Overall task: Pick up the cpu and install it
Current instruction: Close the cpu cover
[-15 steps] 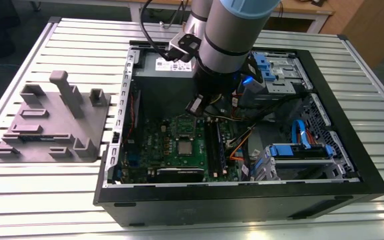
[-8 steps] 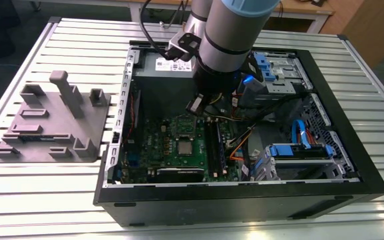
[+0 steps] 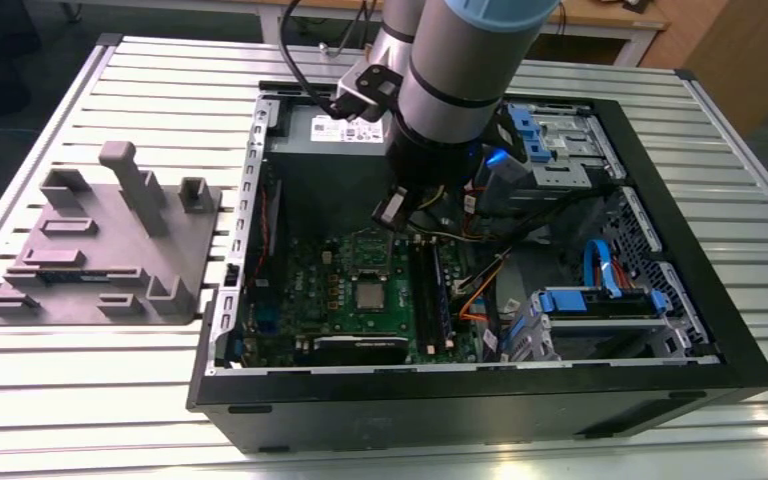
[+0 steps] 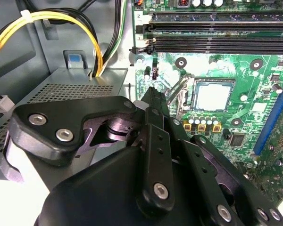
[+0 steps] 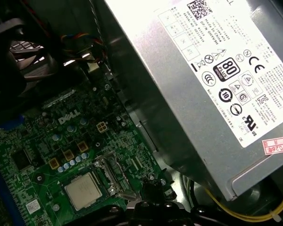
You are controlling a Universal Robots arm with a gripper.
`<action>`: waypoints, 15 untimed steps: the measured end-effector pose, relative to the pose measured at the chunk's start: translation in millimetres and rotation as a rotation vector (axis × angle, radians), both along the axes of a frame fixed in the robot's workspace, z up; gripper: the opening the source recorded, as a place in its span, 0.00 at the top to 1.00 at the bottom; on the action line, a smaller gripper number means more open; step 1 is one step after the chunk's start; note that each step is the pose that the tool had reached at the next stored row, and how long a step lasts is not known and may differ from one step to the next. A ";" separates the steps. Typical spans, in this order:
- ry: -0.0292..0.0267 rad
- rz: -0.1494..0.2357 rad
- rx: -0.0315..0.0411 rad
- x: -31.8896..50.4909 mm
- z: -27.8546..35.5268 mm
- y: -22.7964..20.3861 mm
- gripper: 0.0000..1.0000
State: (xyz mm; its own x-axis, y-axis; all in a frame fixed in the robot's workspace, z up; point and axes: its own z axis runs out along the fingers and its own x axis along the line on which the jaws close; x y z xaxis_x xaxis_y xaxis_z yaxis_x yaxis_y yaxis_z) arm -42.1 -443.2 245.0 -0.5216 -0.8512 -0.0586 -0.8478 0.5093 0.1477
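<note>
The cpu point(image 3: 373, 295), a small square chip with a silver-grey top, lies flat in the socket on the green motherboard point(image 3: 317, 290) inside the open computer case. It shows in both wrist views, cpu point(image 4: 214, 95) and cpu point(image 5: 83, 190), with the socket's metal frame point(image 4: 178, 90) standing open beside it. My gripper point(image 3: 392, 214) hangs above the board, a little off the chip toward the power supply. Its black fingers point(image 4: 153, 101) are shut together with nothing between them, and their tip point(image 5: 150, 184) points down beside the socket.
The grey power supply box point(image 5: 212, 80) with a white label stands close to the gripper, with yellow cables point(image 4: 47, 19) running from it. Memory slots point(image 4: 217, 33) border the socket. A grey fixture block point(image 3: 104, 250) rests on the slatted table at the exterior view's left.
</note>
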 end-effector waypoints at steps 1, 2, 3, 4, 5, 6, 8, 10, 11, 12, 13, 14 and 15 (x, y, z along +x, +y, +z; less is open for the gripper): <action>0.0000 0.000 0.0000 0.0 0.3 0.0 0.90; -0.0001 0.000 0.0002 0.0 0.4 0.0 0.90; -0.0001 0.000 0.0003 0.0 0.6 0.0 0.90; -0.0001 0.000 0.0003 0.0 0.8 0.0 0.90; -0.0001 0.000 0.0003 0.0 0.9 0.0 0.90; -0.0001 0.000 0.0002 0.0 1.2 0.0 0.90; -0.0001 0.000 0.0005 0.0 1.7 0.0 0.90; -0.0001 0.001 0.0009 0.0 2.4 -0.1 0.90; -0.0001 0.001 0.0008 0.0 2.6 -0.1 0.90; 0.0000 0.001 0.0008 0.0 2.8 -0.2 0.90; 0.0000 0.001 0.0009 0.0 3.0 -0.2 0.90; -0.0001 0.002 0.0008 0.0 3.2 -0.2 0.90; -0.0001 0.002 0.0009 0.0 3.4 -0.2 0.90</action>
State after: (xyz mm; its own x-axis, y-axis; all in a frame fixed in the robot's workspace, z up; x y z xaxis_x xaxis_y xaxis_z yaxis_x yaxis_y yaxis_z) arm -42.1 -443.4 248.4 -0.5202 -0.8520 -0.0593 -0.8486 0.5078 0.1481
